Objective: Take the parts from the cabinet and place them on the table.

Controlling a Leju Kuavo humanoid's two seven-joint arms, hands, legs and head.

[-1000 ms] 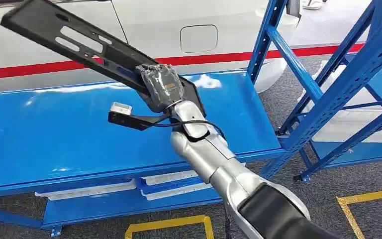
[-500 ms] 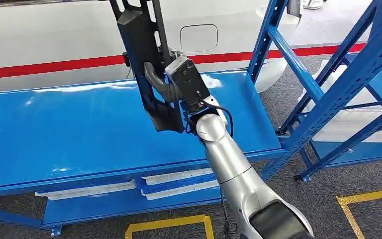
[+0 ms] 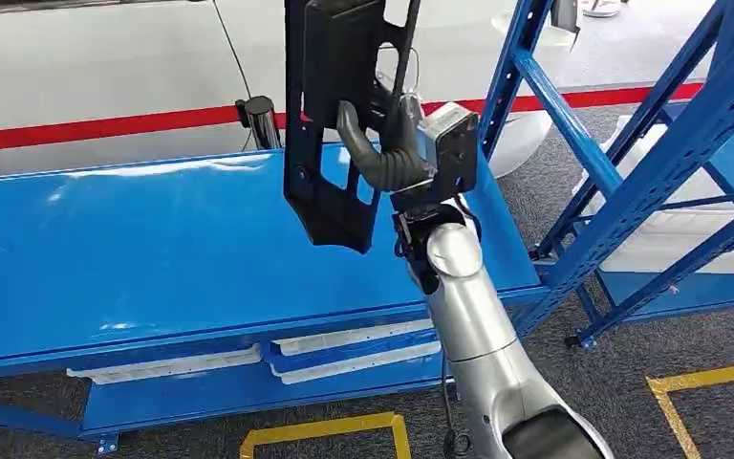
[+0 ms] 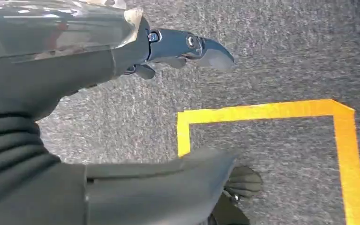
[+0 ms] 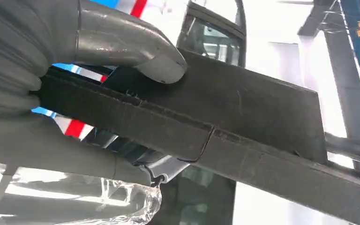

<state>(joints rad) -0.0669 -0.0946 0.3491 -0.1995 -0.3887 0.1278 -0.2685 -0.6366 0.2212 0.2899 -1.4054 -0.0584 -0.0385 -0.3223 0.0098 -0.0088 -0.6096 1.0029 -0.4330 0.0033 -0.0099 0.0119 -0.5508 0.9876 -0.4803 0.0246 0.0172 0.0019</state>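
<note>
Head view: the blue table (image 3: 134, 258) spans the left half, with white parts (image 3: 167, 363) on its lower shelf at seven o'clock. At twelve o'clock the right hand (image 3: 387, 158) grips a long black part (image 3: 330, 124), upright above the table. At three o'clock stands the blue cabinet (image 3: 650, 143). Left hand (image 4: 187, 47) hangs over grey carpet, fingers apart, holding nothing.

Right robot hand (image 3: 392, 158) swung black part (image 3: 330, 124) upright; raised it.
</note>
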